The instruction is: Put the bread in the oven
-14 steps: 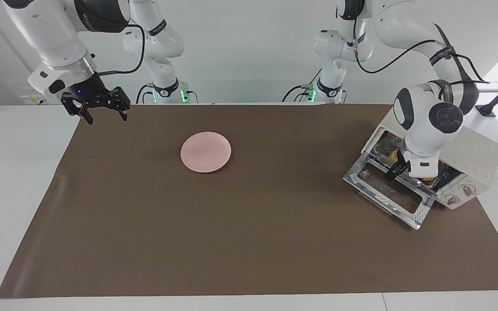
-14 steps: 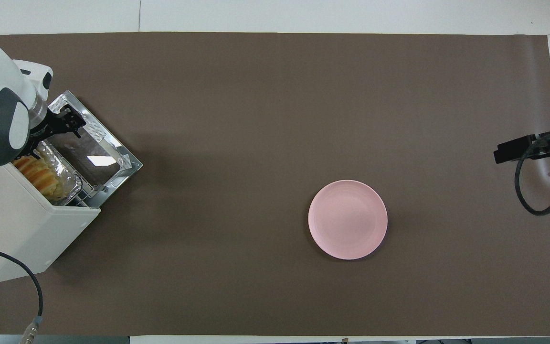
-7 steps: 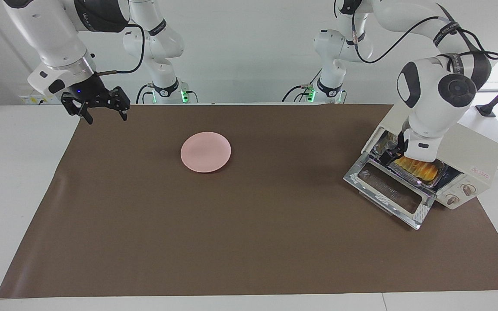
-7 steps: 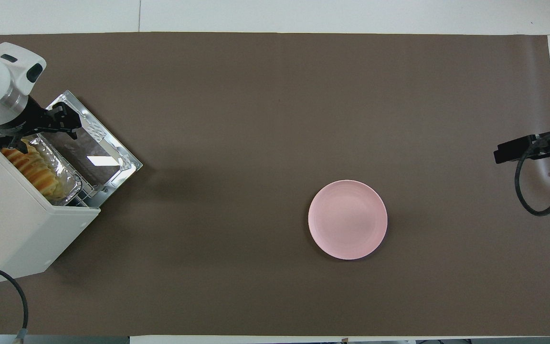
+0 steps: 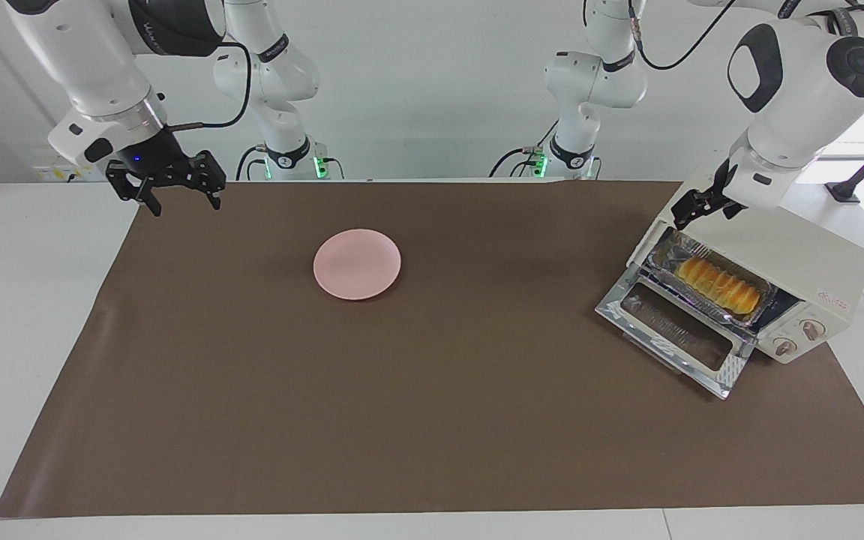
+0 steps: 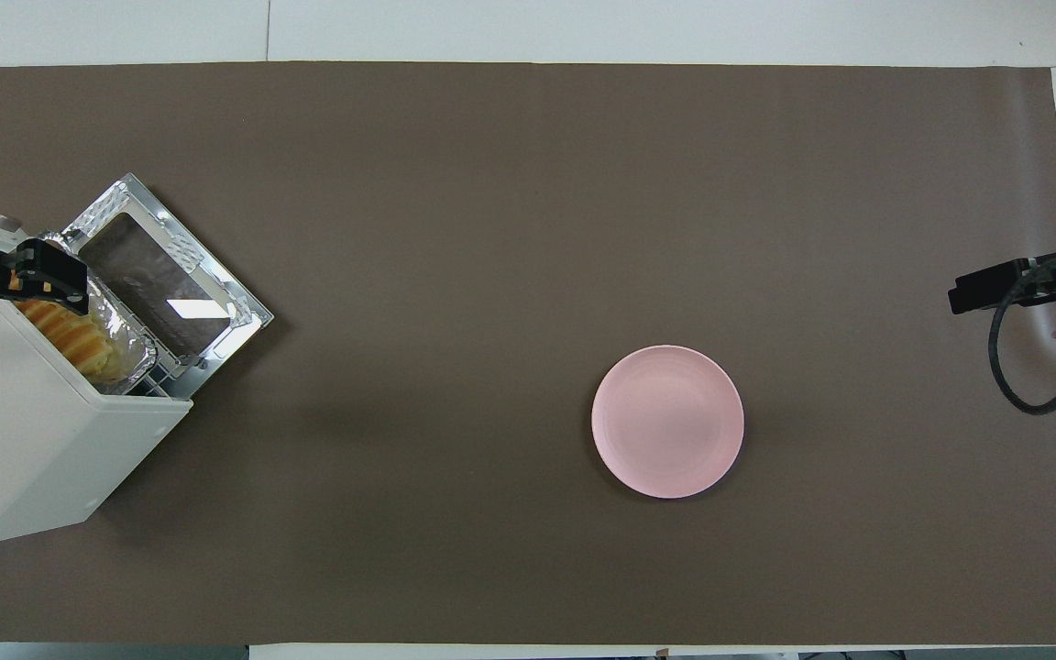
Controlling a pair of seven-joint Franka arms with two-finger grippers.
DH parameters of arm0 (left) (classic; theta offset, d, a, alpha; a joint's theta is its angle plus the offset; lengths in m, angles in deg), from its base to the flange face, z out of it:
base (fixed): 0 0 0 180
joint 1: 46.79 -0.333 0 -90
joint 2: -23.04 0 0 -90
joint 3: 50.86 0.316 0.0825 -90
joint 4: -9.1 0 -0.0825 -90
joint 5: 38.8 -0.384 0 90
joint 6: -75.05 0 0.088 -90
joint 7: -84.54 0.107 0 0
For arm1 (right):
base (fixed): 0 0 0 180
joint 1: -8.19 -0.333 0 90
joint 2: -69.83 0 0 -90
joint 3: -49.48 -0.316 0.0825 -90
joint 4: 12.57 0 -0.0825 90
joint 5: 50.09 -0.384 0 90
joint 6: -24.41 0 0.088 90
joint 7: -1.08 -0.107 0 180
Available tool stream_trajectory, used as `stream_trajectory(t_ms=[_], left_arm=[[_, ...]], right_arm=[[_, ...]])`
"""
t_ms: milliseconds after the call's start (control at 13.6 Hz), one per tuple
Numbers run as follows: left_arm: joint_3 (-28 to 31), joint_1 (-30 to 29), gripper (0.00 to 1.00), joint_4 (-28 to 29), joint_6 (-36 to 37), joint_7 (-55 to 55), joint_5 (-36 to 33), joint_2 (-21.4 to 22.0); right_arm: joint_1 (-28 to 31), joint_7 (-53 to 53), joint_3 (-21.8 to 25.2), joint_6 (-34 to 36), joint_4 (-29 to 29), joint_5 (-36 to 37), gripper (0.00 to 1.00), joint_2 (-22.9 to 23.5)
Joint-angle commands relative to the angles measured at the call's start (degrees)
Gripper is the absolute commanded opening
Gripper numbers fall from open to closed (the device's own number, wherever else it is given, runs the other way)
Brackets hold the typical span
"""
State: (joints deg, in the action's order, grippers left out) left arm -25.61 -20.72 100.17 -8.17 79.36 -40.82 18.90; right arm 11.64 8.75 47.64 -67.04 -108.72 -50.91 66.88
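brown mat (image 5: 432,420), bread (image 5: 718,285) in oven (image 5: 814,262)

1. Cream-white boxy countertop oven (image 6: 33,440): in the overhead view its casing is cut off by the picture's edge, and its roof hides most of the interior.
2. Ridged yellow-orange bread roll (image 6: 70,332): in the overhead view partly covered by the oven roof and the left gripper (image 6: 38,275).
3. Right gripper (image 6: 995,286): overhead, its fingertips cannot be made out.
4. Oven knob markings: too small to read.
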Motion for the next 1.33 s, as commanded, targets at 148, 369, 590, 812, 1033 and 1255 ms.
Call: stream_trajectory(t_ms=[148,369,590,812,1033,1255], left_arm=[[-11.14,-9.94,1.0,2.26,5.88,3.87,0.97,5.27],[-15.4,-13.06,1.0,2.35,5.35,3.78,0.97,5.19],[-15.49,-12.89,1.0,2.44,5.26,4.13,0.97,5.63],[-15.76,-12.71,1.0,4.72,5.26,3.96,0.97,8.17],[-15.76,-12.8,1.0,5.17,2.37,4.05,0.97,8.18],[-15.84,-12.71,1.0,5.34,2.36,4.04,0.97,8.18]], right_arm=[[-0.02,-0.81,0.17,0.22,-1.5,-0.58,1.0,-1.44],[-0.02,-0.81,0.17,0.22,-1.5,-0.58,1.0,-1.36],[-0.02,-0.81,0.17,0.22,-1.5,-0.58,1.0,-1.36],[-0.02,-0.81,0.17,0.22,-1.5,-0.58,1.0,-1.36],[-0.02,-0.81,0.17,0.22,-1.5,-0.58,1.0,-1.36],[-0.02,-0.81,0.17,0.22,-1.5,-0.58,1.0,-1.44]])
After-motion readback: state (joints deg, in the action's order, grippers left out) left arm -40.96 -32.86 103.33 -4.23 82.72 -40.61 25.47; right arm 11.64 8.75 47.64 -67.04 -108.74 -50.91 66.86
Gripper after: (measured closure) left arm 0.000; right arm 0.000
